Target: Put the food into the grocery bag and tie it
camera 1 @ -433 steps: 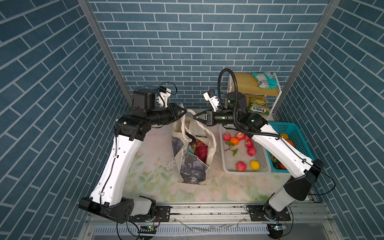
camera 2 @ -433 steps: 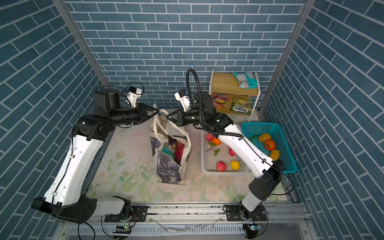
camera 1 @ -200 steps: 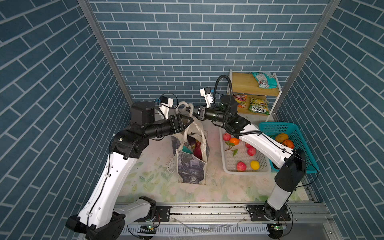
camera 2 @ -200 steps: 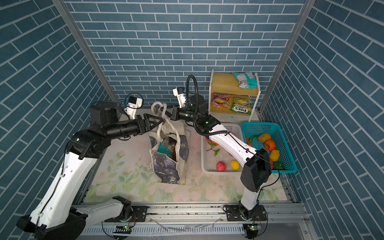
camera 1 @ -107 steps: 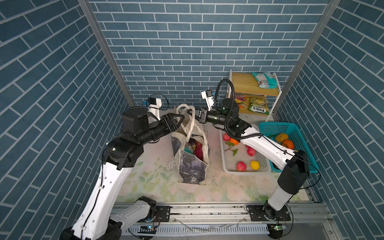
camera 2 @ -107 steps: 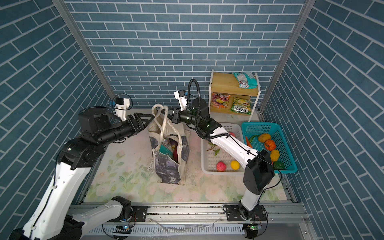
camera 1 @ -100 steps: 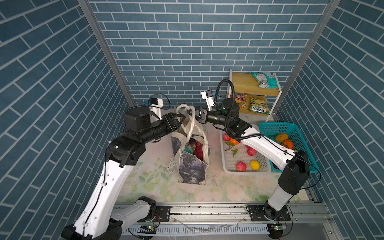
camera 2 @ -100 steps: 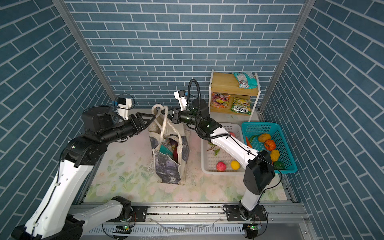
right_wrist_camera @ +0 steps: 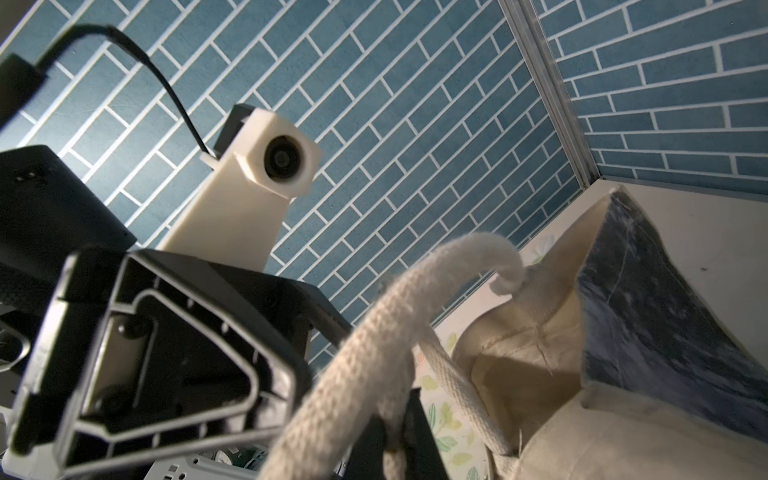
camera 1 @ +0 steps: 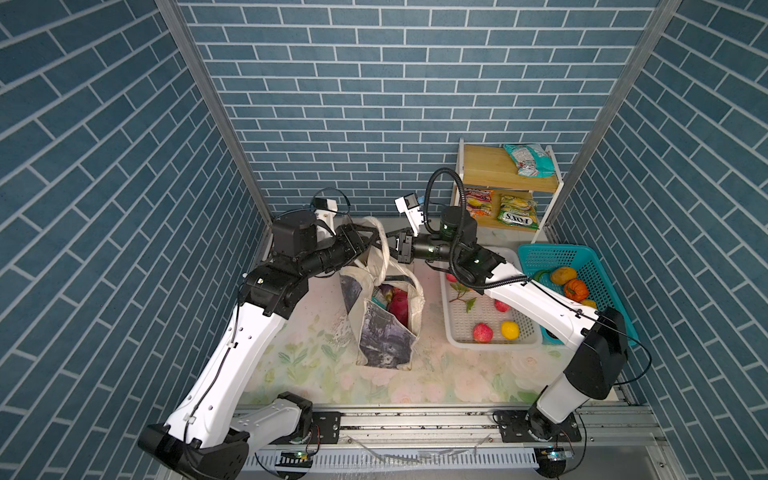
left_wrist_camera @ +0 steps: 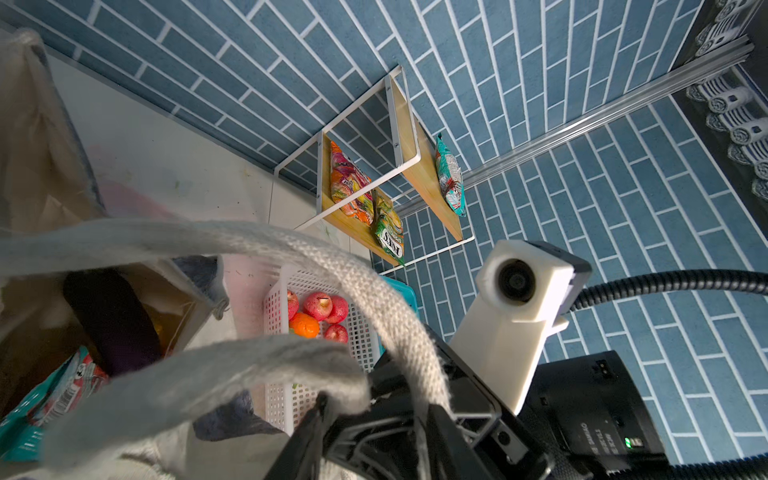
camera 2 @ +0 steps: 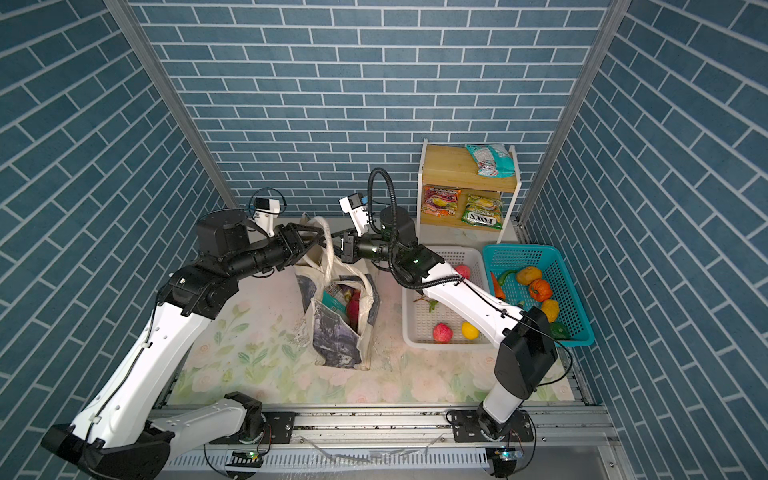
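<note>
Moved in from nine o'clock, left gripper (camera 1: 371,238) now reaches the raised handle (camera 1: 385,249) of the bag (camera 1: 386,338), grip unclear; right gripper (camera 1: 391,242) pinches that handle from three o'clock.

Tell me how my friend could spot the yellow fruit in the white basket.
Find the white basket standing between the bag and the teal basket. At its near end two round fruits lie side by side. The yellow fruit is the one nearer the teal basket; its neighbour is a red apple.
</note>
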You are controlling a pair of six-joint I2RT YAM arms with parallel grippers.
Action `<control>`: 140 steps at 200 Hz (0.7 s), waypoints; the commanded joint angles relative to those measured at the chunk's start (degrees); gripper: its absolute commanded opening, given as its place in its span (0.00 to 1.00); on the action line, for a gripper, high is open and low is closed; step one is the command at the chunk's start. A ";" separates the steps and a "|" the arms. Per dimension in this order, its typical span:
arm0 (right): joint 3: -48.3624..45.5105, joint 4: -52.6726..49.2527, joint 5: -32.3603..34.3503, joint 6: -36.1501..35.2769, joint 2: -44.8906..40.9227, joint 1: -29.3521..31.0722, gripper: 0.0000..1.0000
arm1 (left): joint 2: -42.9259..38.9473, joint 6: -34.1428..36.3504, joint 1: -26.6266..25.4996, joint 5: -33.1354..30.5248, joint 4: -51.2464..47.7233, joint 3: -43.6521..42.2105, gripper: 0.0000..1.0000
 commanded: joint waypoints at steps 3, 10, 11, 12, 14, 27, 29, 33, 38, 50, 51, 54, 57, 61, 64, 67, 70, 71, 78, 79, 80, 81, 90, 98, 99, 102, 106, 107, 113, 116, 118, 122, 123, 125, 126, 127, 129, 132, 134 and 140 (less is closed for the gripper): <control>-1.04 -1.15 -2.00 -2.20 -2.76 0.55 0.00 | -0.37 0.54 0.32 0.70 0.87 -0.82 0.44; -1.12 -1.25 -2.15 -2.29 -2.93 0.56 0.00 | -0.02 0.56 0.36 1.01 0.73 -0.99 0.43; -1.13 -1.31 -2.18 -2.33 -2.98 0.52 0.00 | 0.03 0.56 0.34 1.04 0.73 -1.03 0.43; -1.14 -1.29 -2.15 -2.36 -3.01 0.54 0.00 | 0.05 0.56 0.33 1.10 0.73 -1.04 0.43; -1.14 -1.34 -2.17 -2.37 -3.07 0.49 0.00 | 0.06 0.61 0.36 1.21 0.66 -1.10 0.43; -1.23 -1.66 -2.27 -2.72 -3.35 0.56 0.00 | 0.63 0.89 0.32 1.47 0.21 -1.19 0.42; -1.32 -1.63 -2.29 -2.79 -3.42 0.61 0.00 | 0.69 0.91 0.32 1.50 0.14 -1.27 0.42; -1.31 -1.81 -2.29 -2.86 -3.52 0.70 0.00 | 0.74 1.00 0.32 1.51 0.05 -1.35 0.42; -1.32 -1.88 -2.36 -2.95 -3.60 0.57 0.00 | 0.78 1.03 0.36 1.51 0.02 -1.44 0.42; -1.23 -2.09 -2.52 -3.17 -3.58 0.74 0.00 | 1.08 1.22 0.36 1.51 -0.06 -1.41 0.41; -1.23 -2.17 -2.58 -3.17 -3.61 0.74 0.00 | 1.10 1.24 0.34 1.51 -0.06 -1.41 0.41; -1.23 -2.17 -2.64 -3.17 -3.64 0.74 0.00 | 1.11 1.26 0.32 1.55 -0.06 -1.38 0.40; -1.29 -2.21 -2.72 -3.24 -3.64 0.74 0.00 | 1.19 1.27 0.34 1.52 -0.09 -1.25 0.40; -1.24 -2.28 -2.76 -3.26 -3.65 0.80 0.00 | 1.34 1.30 0.32 1.44 -0.14 -1.16 0.40; -1.29 -2.32 -2.81 -3.26 -3.59 0.83 0.00 | 1.38 1.36 0.32 1.42 -0.11 -1.07 0.40; -1.31 -2.32 -2.84 -3.32 -3.56 0.84 0.00 | 1.46 1.38 0.34 1.43 -0.15 -1.00 0.40; -1.29 -2.34 -2.94 -3.34 -3.54 0.91 0.00 | 1.55 1.42 0.36 1.35 -0.14 -0.90 0.39; -1.30 -2.37 -2.97 -3.34 -3.55 0.91 0.00 | 1.60 1.48 0.38 1.34 -0.15 -0.85 0.39; -1.24 -2.57 -3.07 -3.50 -3.46 1.05 0.00 | 1.83 1.45 0.36 1.25 0.01 -0.70 0.39; -1.24 -2.58 -3.12 -3.51 -3.46 1.07 0.00 | 1.87 1.45 0.34 1.25 0.02 -0.66 0.39; -1.23 -2.58 -3.15 -3.52 -3.47 1.08 0.00 | 1.89 1.44 0.33 1.25 0.06 -0.64 0.39; -1.23 -2.63 -3.16 -3.56 -3.47 1.09 0.00 | 1.91 1.44 0.32 1.25 0.04 -0.59 0.39; -1.16 -2.86 -3.34 -3.79 -3.38 1.22 0.00 | 2.30 1.62 0.34 1.29 0.04 -0.24 0.39; -1.19 -3.39 -3.41 -4.15 -3.38 1.34 0.00 | 2.70 1.66 0.40 1.18 -0.06 -0.05 0.39; -1.17 -3.43 -3.42 -4.23 -3.38 1.35 0.00 | 2.75 1.68 0.36 1.21 -0.06 -0.03 0.39; -1.18 -3.72 -3.42 -4.41 -3.34 1.43 0.00 | 2.85 1.71 0.39 1.11 -0.13 0.07 0.39; -1.20 -4.07 -3.38 -4.63 -3.41 1.44 0.00 | 3.01 1.82 0.38 1.04 -0.20 0.16 0.38; -1.17 -4.16 -3.41 -4.69 -3.44 1.49 0.00 | 3.03 1.89 0.35 1.01 -0.22 0.21 0.39; -1.16 -4.54 -3.43 -4.98 -3.50 1.53 0.00 | 3.21 2.01 0.33 0.85 -0.20 0.23 0.39; -1.21 -4.85 -3.44 -5.21 -3.58 1.61 0.00 | 3.23 2.01 0.35 0.76 -0.22 0.32 0.39; -1.25 -4.98 -3.44 -5.28 -3.63 1.62 0.00 | 3.28 2.02 0.35 0.73 -0.24 0.34 0.39; -1.30 -5.27 -3.45 -5.53 -3.72 1.62 0.00 | 3.33 2.14 0.32 0.64 -0.16 0.34 0.40; -1.31 -5.29 -3.49 -5.54 -3.72 1.62 0.00 | 3.33 2.14 0.32 0.59 -0.16 0.34 0.40; -1.36 -5.42 -3.49 -5.59 -3.73 1.64 0.00 | 3.35 2.14 0.34 0.55 -0.15 0.32 0.40; -1.38 -5.45 -3.46 -5.61 -3.73 1.68 0.00 | 3.38 2.19 0.37 0.55 -0.15 0.38 0.40; -1.40 -5.56 -3.49 -5.62 -3.78 1.69 0.00 | 3.39 2.21 0.39 0.50 -0.15 0.41 0.40; -1.45 -5.66 -3.49 -5.69 -3.88 1.70 0.00 | 3.41 2.18 0.33 0.47 -0.15 0.43 0.40; -1.51 -5.74 -3.59 -5.84 -3.94 1.66 0.00 | 3.45 2.23 0.32 0.38 -0.15 0.43 0.40; -1.59 -5.93 -3.60 -5.92 -3.98 1.65 0.00 | 3.44 2.27 0.36 0.39 -0.15 0.43 0.40; -1.64 -6.25 -3.67 -6.10 -4.16 1.78 0.00 | 3.57 2.32 0.38 0.28 -0.11 0.52 0.40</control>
